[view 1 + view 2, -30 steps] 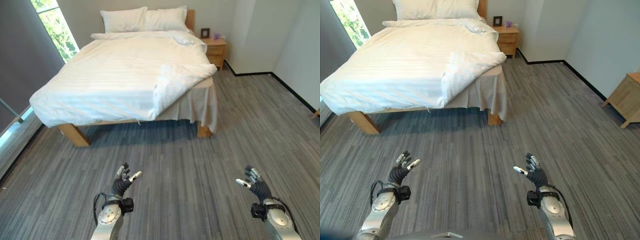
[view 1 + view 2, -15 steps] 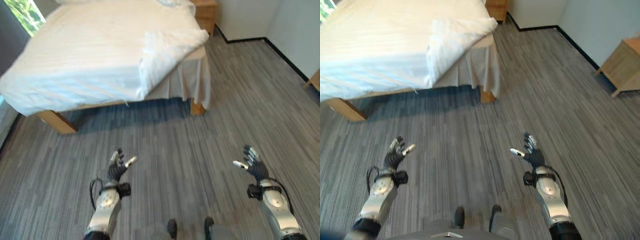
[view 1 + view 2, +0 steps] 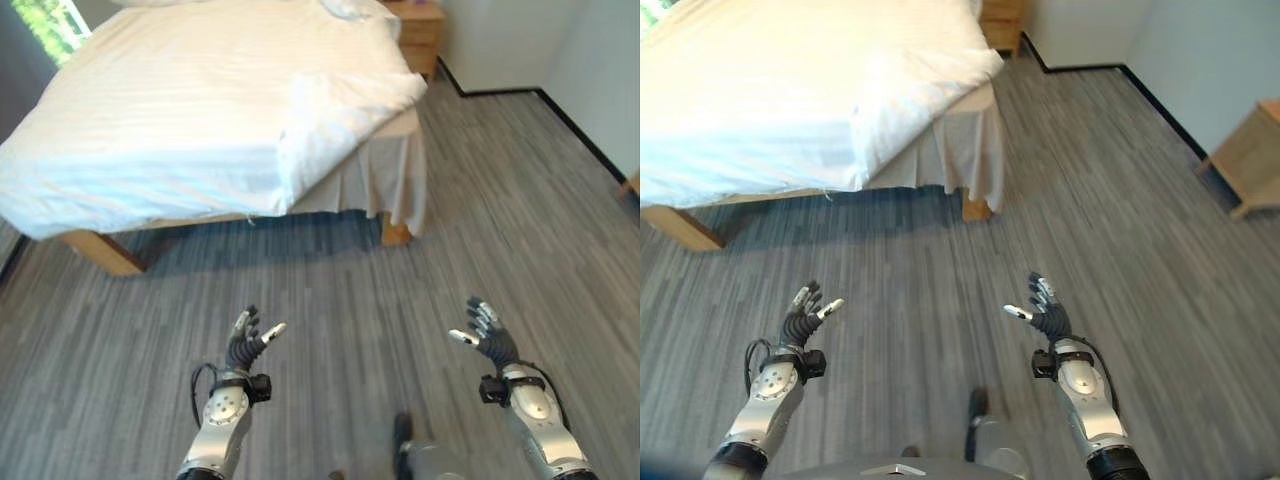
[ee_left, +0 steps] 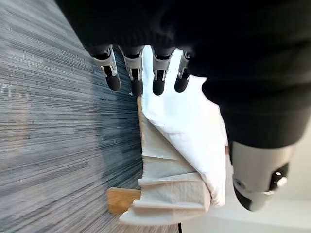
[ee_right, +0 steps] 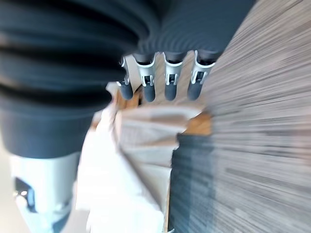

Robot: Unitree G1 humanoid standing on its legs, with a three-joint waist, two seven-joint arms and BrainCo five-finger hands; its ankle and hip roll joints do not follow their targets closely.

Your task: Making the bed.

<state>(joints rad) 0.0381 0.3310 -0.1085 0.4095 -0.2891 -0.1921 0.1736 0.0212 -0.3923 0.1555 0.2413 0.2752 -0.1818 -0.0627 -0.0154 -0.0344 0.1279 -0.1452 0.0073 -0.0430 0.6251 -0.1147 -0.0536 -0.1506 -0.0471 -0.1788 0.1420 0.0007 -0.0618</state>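
Note:
A bed (image 3: 95, 252) with a light wooden frame stands ahead, covered by a white striped duvet (image 3: 190, 110). The duvet's near right corner (image 3: 330, 115) is folded back on itself, baring the pale bed skirt (image 3: 375, 185) below. My left hand (image 3: 245, 345) hovers open over the grey floor, well short of the bed, holding nothing. My right hand (image 3: 487, 335) hangs open at the same distance, off to the right. Each wrist view looks past straight fingers (image 4: 133, 75) towards the bed's near corner (image 5: 146, 141).
Grey plank flooring (image 3: 330, 290) lies between me and the bed. A wooden nightstand (image 3: 418, 30) stands beside the bed's far right. Another wooden cabinet (image 3: 1250, 165) sits by the right wall. White walls with dark skirting close the far right.
The camera has shifted, and the bed now sits slightly farther down in view than half a second ago. Both hands stay open, well above the floor.

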